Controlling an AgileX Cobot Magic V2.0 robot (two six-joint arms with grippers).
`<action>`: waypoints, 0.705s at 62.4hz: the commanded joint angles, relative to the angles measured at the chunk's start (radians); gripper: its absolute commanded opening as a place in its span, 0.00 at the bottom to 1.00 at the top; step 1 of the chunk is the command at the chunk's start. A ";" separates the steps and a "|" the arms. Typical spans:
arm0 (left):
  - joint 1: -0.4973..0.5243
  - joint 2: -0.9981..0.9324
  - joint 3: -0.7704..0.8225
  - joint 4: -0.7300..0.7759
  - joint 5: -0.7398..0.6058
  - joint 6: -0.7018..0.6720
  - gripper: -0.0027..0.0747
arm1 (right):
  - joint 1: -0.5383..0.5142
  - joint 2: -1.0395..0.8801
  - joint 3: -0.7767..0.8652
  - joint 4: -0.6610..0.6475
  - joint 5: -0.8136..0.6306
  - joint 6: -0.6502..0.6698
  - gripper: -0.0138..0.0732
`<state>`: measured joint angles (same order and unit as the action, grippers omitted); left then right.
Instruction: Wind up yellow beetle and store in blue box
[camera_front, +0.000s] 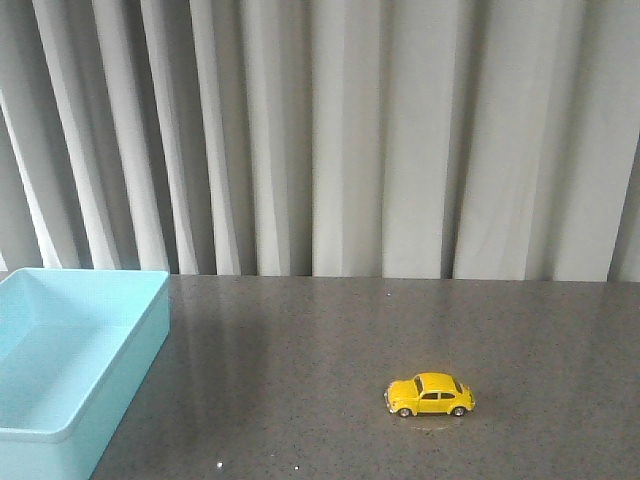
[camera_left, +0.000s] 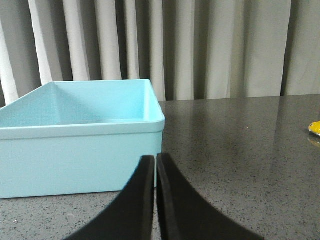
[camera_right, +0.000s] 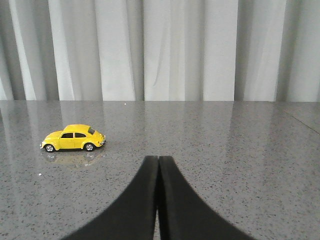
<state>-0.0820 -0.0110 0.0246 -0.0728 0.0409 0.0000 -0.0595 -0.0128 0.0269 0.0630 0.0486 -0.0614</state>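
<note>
On my table (camera_front: 330, 330): yellow beetle (camera_front: 429, 394) right, blue box (camera_front: 60, 350) left, well apart. Only wrist views show my left gripper (camera_left: 156, 162) and right gripper (camera_right: 158, 164), each pressed together, empty.

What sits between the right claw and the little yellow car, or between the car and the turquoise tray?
Nothing visible. Only bare dark speckled tabletop lies between the shut right claw, the small glossy yellow toy beetle and the pale turquoise plastic tray.

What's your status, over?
Left gripper and right gripper shut, empty. Yellow beetle on table, untouched, outside blue box. Nothing between them.
</note>
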 joint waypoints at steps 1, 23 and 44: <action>0.001 -0.016 -0.008 -0.003 -0.073 -0.006 0.03 | -0.008 -0.007 0.003 -0.007 -0.076 -0.006 0.15; 0.001 -0.016 -0.008 -0.003 -0.073 -0.006 0.03 | -0.008 -0.007 0.003 -0.007 -0.075 -0.006 0.15; 0.001 -0.014 -0.094 -0.002 -0.094 0.000 0.03 | -0.008 -0.006 -0.059 0.045 -0.049 0.002 0.15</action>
<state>-0.0820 -0.0110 0.0102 -0.0728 0.0185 0.0000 -0.0595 -0.0128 0.0251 0.0896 0.0463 -0.0605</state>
